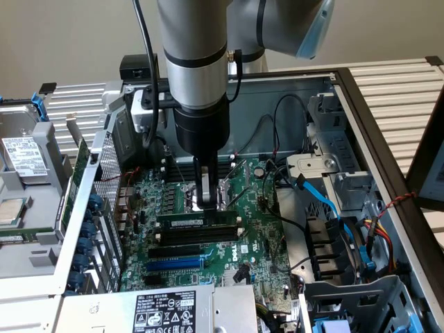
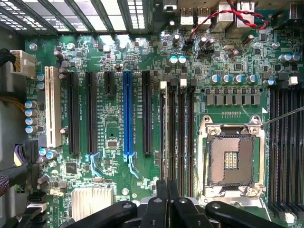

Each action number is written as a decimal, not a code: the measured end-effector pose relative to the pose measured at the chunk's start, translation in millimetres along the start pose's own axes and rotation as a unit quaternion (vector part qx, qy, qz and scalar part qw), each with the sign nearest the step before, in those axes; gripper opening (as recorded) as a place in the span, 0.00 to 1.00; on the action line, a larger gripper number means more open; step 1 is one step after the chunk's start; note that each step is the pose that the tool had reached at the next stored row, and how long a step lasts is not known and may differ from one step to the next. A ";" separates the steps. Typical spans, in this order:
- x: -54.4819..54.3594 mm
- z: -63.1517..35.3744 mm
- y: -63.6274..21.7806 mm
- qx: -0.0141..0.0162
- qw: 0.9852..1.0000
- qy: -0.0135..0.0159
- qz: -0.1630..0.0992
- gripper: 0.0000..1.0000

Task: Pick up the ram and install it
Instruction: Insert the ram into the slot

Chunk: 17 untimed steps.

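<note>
My arm (image 1: 194, 41) is a thick silver-grey tube with a black ring, darkening to a black wrist (image 1: 201, 128), and a pale blue cap (image 1: 316, 28) covers the joint above. A black cable (image 1: 143, 38) hangs along my side past a white-and-black bracket (image 1: 143, 107). My gripper (image 2: 167, 187) is black, with slim fingers (image 2: 161, 199) and curved links with round pivot screws (image 2: 127, 205).

soft even indoor light, bright glare at the vent slats (image 2: 102, 21)
</note>
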<state>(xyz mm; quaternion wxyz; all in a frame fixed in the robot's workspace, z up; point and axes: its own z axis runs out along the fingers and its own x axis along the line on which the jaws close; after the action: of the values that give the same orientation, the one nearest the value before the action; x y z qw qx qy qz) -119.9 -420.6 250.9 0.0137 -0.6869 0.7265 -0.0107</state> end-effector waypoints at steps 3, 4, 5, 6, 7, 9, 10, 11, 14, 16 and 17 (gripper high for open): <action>0.1 0.1 -0.2 0.000 1.000 0.002 0.000 0.12; 0.1 0.1 -0.2 0.000 1.000 0.002 0.000 0.12; 0.1 0.4 -0.3 0.000 1.000 0.003 0.000 0.12; 0.1 0.6 -0.2 0.000 1.000 0.003 0.000 0.12; 0.1 0.9 -0.2 0.000 1.000 0.004 0.000 0.12; 0.1 1.8 -0.2 0.000 1.000 0.005 0.000 0.12; 0.1 2.2 -0.2 0.000 1.000 0.005 0.000 0.12; 0.1 2.6 -0.2 0.000 1.000 0.005 0.000 0.12; -0.2 3.4 -0.1 0.000 1.000 0.005 0.000 0.12; -0.3 3.8 -0.1 0.000 1.000 0.006 0.000 0.12; -0.3 4.0 -0.1 0.000 1.000 0.006 0.000 0.12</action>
<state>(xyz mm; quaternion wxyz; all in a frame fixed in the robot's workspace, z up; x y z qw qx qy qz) -119.7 -420.3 246.9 0.0097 -0.6870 0.7264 -0.0149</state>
